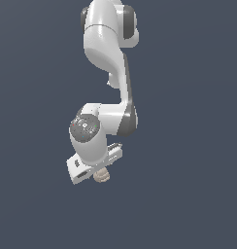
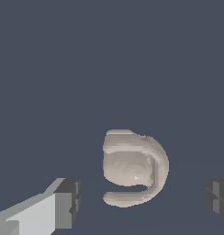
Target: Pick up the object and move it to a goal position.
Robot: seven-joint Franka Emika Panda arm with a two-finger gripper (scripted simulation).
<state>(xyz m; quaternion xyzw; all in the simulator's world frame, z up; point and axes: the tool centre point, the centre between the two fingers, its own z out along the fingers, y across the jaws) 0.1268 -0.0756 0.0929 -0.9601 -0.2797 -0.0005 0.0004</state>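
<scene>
Exterior view: white jointed robot arm (image 1: pixel 108 58) reaches down over bare slate-blue ground (image 1: pixel 188 146); small beige ribbed lump (image 1: pixel 102 176) peeks beneath white gripper (image 1: pixel 93 170).
Wrist view: lump (image 2: pixel 132 167) lies between dark finger pads (image 2: pixel 68 202), spread apart, untouched, margin either side.

Your arm (image 1: pixel 108 44) reached down from top centre of exterior view, elbow bent, wrist pointed downward at lower centre. Your gripper (image 1: pixel 98 170) sat spread wide; in wrist view, fingertips (image 2: pixel 68 202) stood far apart at lower corners, touching nothing.
</scene>
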